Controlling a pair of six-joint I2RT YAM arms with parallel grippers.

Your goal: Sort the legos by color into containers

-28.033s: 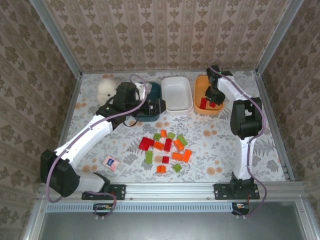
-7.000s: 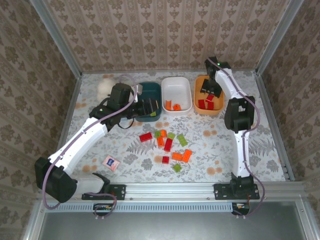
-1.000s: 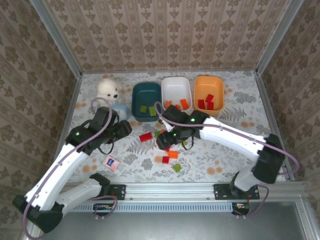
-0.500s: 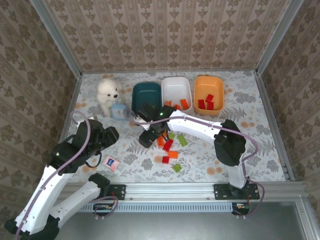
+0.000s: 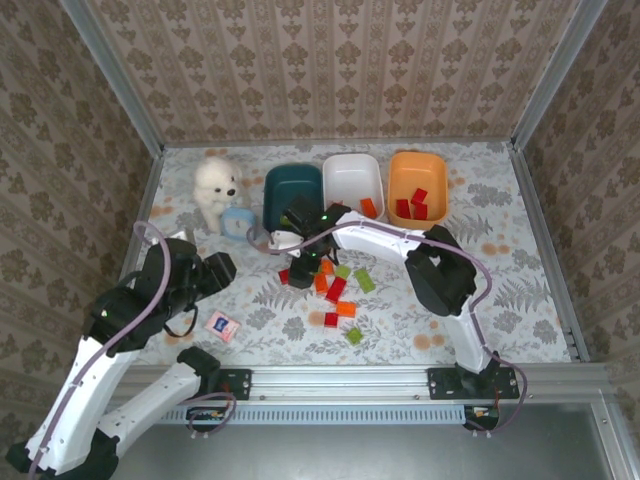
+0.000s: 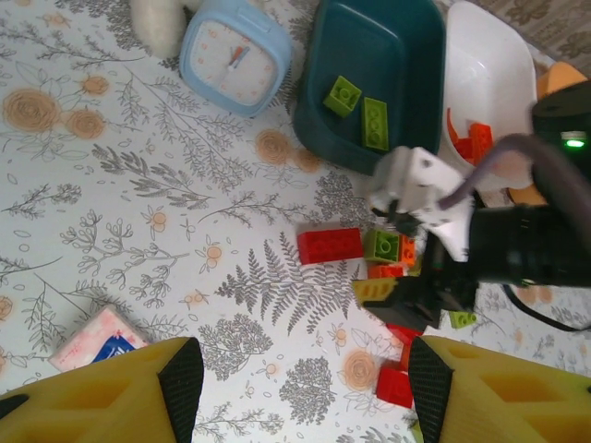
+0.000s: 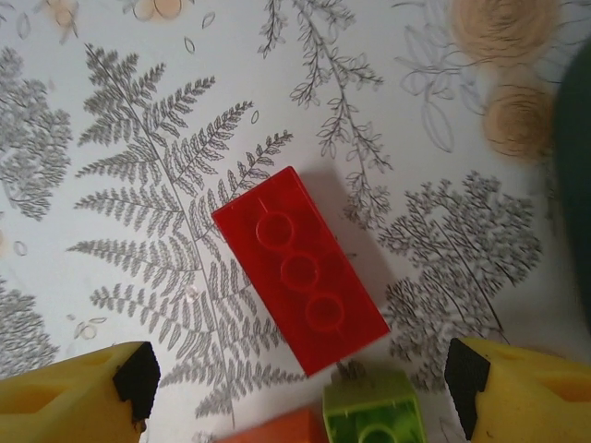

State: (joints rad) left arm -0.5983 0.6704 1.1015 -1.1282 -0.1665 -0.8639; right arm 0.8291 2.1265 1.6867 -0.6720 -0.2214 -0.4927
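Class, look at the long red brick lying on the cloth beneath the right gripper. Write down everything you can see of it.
The red brick is an oblong of glossy plastic with three rings in a row on its upper face. It lies flat on the floral cloth, slanted in the right wrist view. The right gripper hangs open over it, fingers either side, not touching. A light green brick sits close by one corner.

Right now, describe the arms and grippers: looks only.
The left arm and right arm have white links, black joints and a mauve-grey cable looped alongside. A small green light glows on the right one. The left gripper and right gripper have yellow fingers with black pads.
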